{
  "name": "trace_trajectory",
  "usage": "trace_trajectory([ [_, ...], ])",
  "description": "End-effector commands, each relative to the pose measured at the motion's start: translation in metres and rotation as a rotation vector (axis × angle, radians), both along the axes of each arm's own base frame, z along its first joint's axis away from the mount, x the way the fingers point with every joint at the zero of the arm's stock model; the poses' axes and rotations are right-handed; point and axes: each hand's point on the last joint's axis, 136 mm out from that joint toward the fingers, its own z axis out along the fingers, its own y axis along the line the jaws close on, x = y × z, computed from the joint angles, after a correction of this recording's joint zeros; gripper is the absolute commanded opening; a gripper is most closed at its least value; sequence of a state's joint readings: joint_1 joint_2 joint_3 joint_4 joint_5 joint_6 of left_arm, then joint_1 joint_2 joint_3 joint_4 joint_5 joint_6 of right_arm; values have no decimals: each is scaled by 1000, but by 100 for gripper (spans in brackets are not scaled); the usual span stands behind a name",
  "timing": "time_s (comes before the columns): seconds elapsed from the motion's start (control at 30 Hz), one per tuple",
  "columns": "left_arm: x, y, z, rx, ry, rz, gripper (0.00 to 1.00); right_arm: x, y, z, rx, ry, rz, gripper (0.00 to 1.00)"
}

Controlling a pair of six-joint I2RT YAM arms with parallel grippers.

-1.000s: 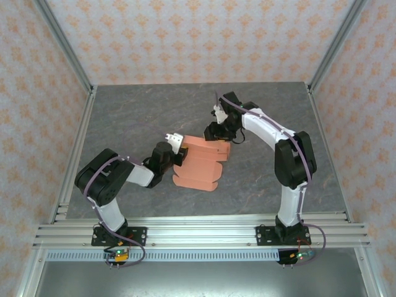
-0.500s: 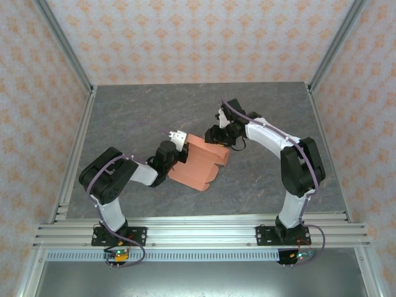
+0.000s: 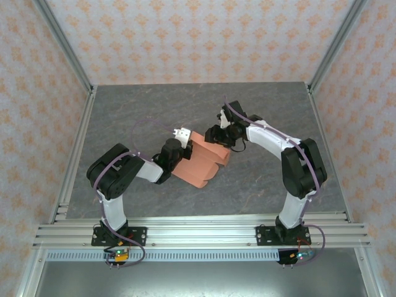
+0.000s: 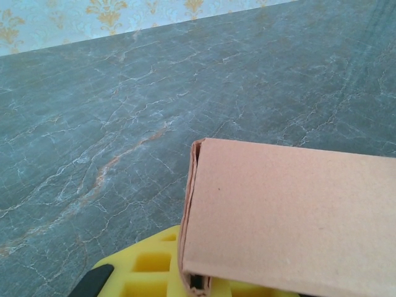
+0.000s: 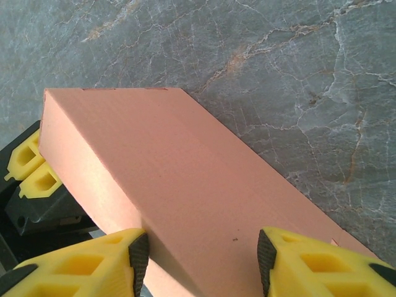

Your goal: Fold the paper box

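Note:
The salmon-orange paper box (image 3: 201,164) lies mid-table as a partly folded shape with rounded flaps toward the front. My left gripper (image 3: 180,150) holds its left end. In the left wrist view the card's folded corner (image 4: 260,210) runs down into the left gripper (image 4: 199,283), with a yellow finger (image 4: 145,269) beneath it. My right gripper (image 3: 221,137) is at the box's far right end. In the right wrist view the right gripper (image 5: 201,253) is open, its pads (image 5: 139,253) above the box, which passes under both fingers.
The grey marble tabletop (image 3: 136,111) stretches around the box. Aluminium frame rails (image 3: 74,154) border it on both sides, and patterned walls stand behind. My left gripper's black and yellow body (image 5: 34,179) appears past the box's far end in the right wrist view.
The left gripper has moved forward and right with the box's left end, turning the box a little. The right gripper turned slightly, staying at the box's far end.

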State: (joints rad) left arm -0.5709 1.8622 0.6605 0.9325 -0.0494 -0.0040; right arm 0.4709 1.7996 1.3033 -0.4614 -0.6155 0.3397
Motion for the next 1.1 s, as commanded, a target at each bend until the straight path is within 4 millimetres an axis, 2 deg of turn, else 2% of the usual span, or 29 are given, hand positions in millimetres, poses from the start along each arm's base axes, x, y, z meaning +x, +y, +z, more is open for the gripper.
trace_trajectory([
  [0.0,-6,-15,-13,5,42,-34,0,-8,1,-10,-51,17,24,53],
  [0.07,-7,-18,-14,-4,47,-53,14,-8,2,-10,-50,20,29,53],
  [0.1,-9,-20,-14,-6,48,-66,18,-8,3,-11,-47,20,30,53],
  [0.2,-9,-22,-16,5,50,-78,22,-7,5,-8,-47,16,46,53],
  [0.37,-3,-29,-15,25,68,-95,17,-8,8,-3,-29,16,59,53],
  [0.4,-3,-29,-15,26,70,-93,14,-8,8,-2,-29,15,60,53],
  [0.43,-3,-28,-28,45,95,-92,9,-8,8,-2,-28,15,58,53],
  [0.5,-3,-27,-33,56,100,-84,0,-7,9,0,-17,9,50,53],
  [0.63,-1,-21,-32,57,94,-51,0,-9,4,3,-29,-8,42,54],
  [0.77,-3,-6,-30,72,82,-1,0,-8,-7,23,-6,-118,13,61],
  [0.8,-4,-2,-32,71,91,7,0,-8,-13,31,2,-156,-5,62],
  [0.9,-7,5,-23,39,87,18,0,-8,-26,62,50,-323,-24,65],
  [0.97,-9,10,-20,36,87,29,0,-12,-36,75,42,-439,-9,67],
  [1.07,-11,24,-21,23,105,63,0,-13,-62,88,-2,-564,-45,68],
])
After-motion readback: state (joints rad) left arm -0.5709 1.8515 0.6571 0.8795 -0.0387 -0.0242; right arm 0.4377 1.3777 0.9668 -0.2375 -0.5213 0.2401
